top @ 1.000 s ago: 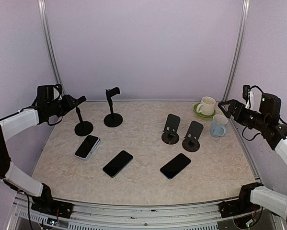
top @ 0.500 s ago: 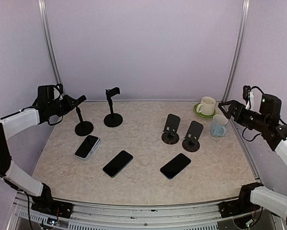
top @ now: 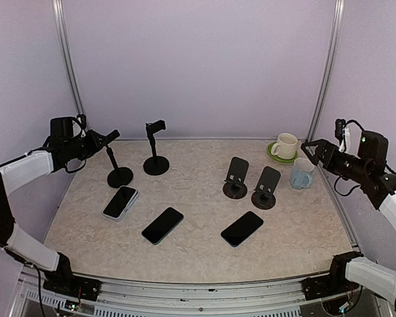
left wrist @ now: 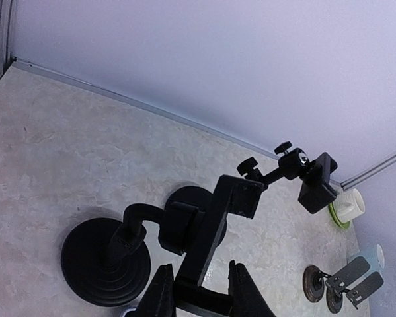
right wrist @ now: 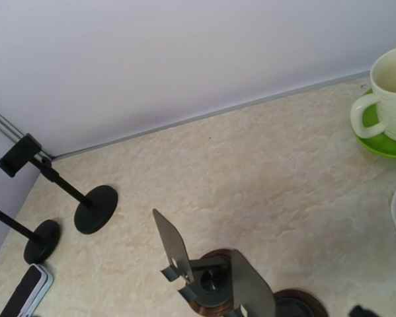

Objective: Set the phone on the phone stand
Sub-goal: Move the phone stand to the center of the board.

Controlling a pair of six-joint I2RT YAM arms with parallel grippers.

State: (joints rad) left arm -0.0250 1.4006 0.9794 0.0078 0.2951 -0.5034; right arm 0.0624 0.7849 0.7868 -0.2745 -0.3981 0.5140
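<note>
Two dark fingers [left wrist: 160, 296] of the left hand [left wrist: 199, 297] pinch the clamp bar of the black pole-mounted phone stand [left wrist: 105, 261], one on each side; the lower frame edge cuts off their roots. That forearm lies nearly level, reaching in from the left wall. The right hand [top: 311, 146] hangs spread wide, holding nothing, aimed leftward near the pale blue ceramic mug [top: 301, 173]; its own camera barely shows its fingers. Flat on the mottled beige bench [top: 303, 224], untouched, lie the white-edged phone [top: 120, 202], just in front of the gripped stand, a glossy black phone [top: 162, 225] and a second black phone [top: 242, 228] farther right
</note>
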